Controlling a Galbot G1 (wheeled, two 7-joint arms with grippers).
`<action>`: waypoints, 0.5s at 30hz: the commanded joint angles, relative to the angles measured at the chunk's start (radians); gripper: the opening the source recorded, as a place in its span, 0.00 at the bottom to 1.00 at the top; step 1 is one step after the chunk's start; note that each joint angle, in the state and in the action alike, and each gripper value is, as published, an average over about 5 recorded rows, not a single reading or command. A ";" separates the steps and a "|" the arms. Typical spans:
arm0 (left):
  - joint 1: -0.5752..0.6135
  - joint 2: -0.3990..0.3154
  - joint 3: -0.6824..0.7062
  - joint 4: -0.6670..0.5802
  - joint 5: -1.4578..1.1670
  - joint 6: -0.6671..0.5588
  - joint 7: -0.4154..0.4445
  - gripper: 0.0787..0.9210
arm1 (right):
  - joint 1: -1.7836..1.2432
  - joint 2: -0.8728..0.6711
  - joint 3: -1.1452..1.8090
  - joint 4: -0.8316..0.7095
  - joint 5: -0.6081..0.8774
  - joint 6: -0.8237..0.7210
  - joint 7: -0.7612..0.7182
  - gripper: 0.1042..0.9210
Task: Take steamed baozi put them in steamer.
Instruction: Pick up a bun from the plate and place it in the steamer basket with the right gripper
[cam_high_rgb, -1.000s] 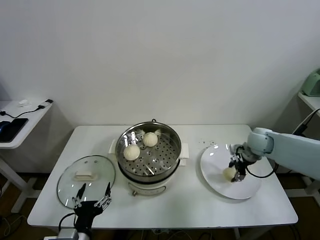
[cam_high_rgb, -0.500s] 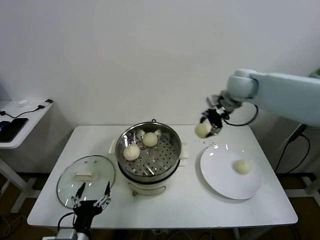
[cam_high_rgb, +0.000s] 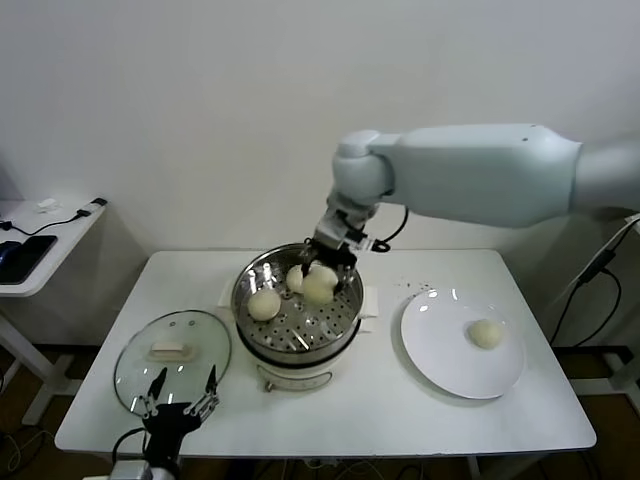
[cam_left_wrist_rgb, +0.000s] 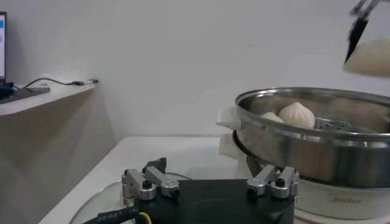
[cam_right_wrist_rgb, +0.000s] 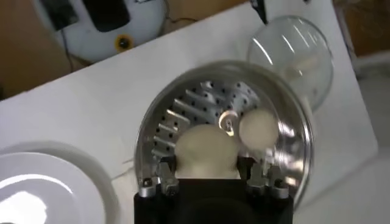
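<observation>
A white table (cam_high_rgb: 380, 400) carries the steamer (cam_high_rgb: 297, 300), a glass lid (cam_high_rgb: 172, 360) and a white plate (cam_high_rgb: 450, 350).

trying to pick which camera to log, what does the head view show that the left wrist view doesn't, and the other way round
Only the head view: the white plate with one baozi on the plate, the glass lid whole, and the right gripper holding a held baozi over the steamer.

Only the left wrist view: the open left gripper up close.

Both: the steamer, a baozi inside it, the held baozi, the side shelf.
</observation>
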 joint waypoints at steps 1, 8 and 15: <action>0.001 -0.001 -0.001 0.000 -0.001 0.000 0.000 0.88 | -0.123 0.126 0.002 -0.026 -0.158 0.203 0.027 0.67; 0.000 0.003 -0.001 0.005 -0.004 -0.004 -0.001 0.88 | -0.196 0.139 -0.006 -0.084 -0.239 0.185 0.085 0.67; -0.002 0.004 -0.002 0.001 -0.008 -0.002 -0.001 0.88 | -0.245 0.150 -0.003 -0.158 -0.268 0.177 0.123 0.67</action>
